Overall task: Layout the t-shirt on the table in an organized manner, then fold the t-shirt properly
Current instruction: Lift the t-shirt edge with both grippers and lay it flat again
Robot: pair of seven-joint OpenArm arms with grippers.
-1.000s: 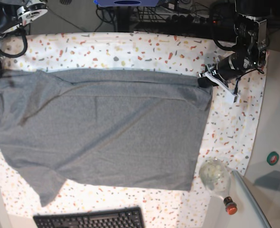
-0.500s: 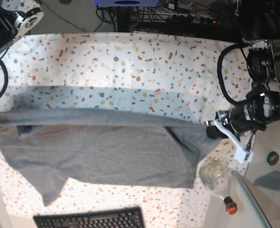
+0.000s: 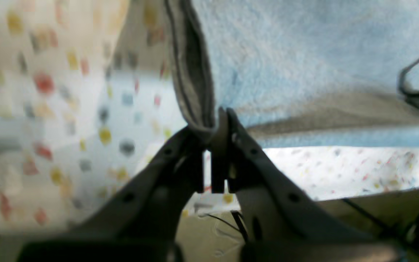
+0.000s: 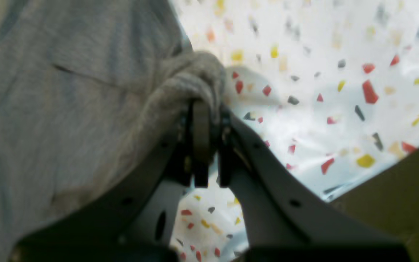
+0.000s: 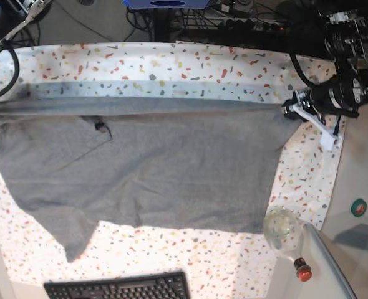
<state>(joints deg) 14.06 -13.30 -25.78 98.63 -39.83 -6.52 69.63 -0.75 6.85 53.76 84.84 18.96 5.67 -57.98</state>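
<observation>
t-shirt (image 5: 153,168), heather grey, hangs stretched between the two grippers, its top edge pulled into a straight taut line across the table (image 5: 190,68), the body draping down from that line toward the near side. a sleeve droops at the lower corner below the right gripper's end, and a small dark fold or label shows just under the taut edge.

left gripper (image 3: 215,142) has its jaws pressed together on a thin doubled edge of cloth, which rises straight up out of the jaws. right gripper (image 4: 204,105) has its jaws clamped on a thick bunched roll of fabric, the rest of the shirt spreading away to one side of the jaws.

below the left gripper's corner, a clear glass bottle (image 5: 284,233) with a red cap lies just off the hem. a black keyboard (image 5: 118,286) sits at the near edge, apart from the shirt.

speckled cloth lies bare beyond the taut edge and beside the left jaws.
</observation>
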